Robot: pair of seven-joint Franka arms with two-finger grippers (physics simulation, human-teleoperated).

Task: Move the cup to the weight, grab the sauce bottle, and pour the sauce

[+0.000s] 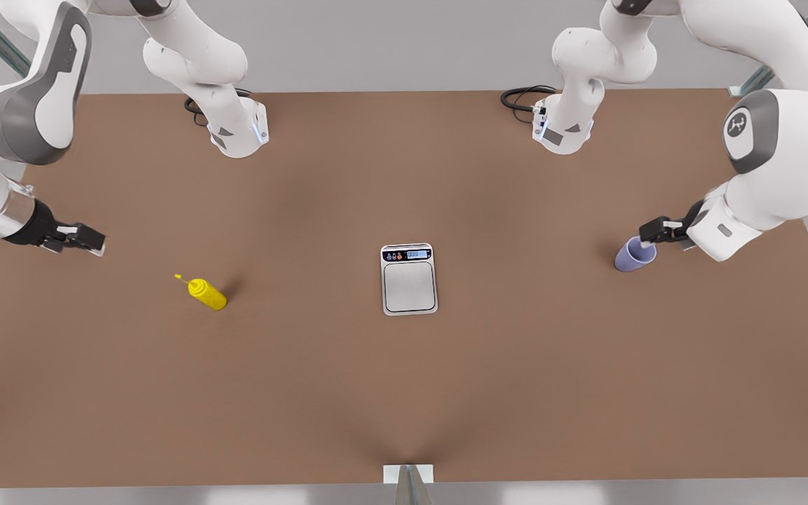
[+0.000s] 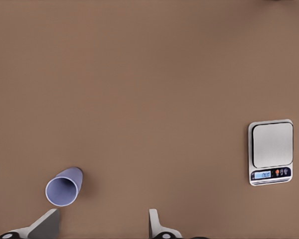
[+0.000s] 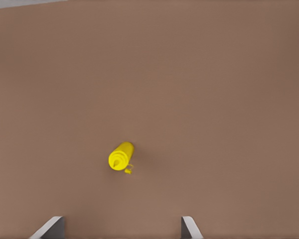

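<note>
Scale, i.e. the weight (image 1: 409, 279), is being shown mid-table (image 1: 404, 393) in the front view, plate bare. The cup (image 1: 635, 254) is being seen near that view's right, w/ the left gripper (image 1: 656, 230) just beside its rim; contact can't be told. The sauce bottle (image 1: 203, 292) is being shown towards the view's left, the right gripper (image 1: 85, 238) apart from it.

Left wrist view: fingers (image 2: 46, 225) are being held wide apart, nothing between; cup (image 2: 64, 186) near one fingertip, weight (image 2: 271, 151) well apart.

Right wrist view: fingers (image 3: 51, 228) are being held wide, nothing gripped; sauce bottle (image 3: 121, 156) beyond them.
</note>
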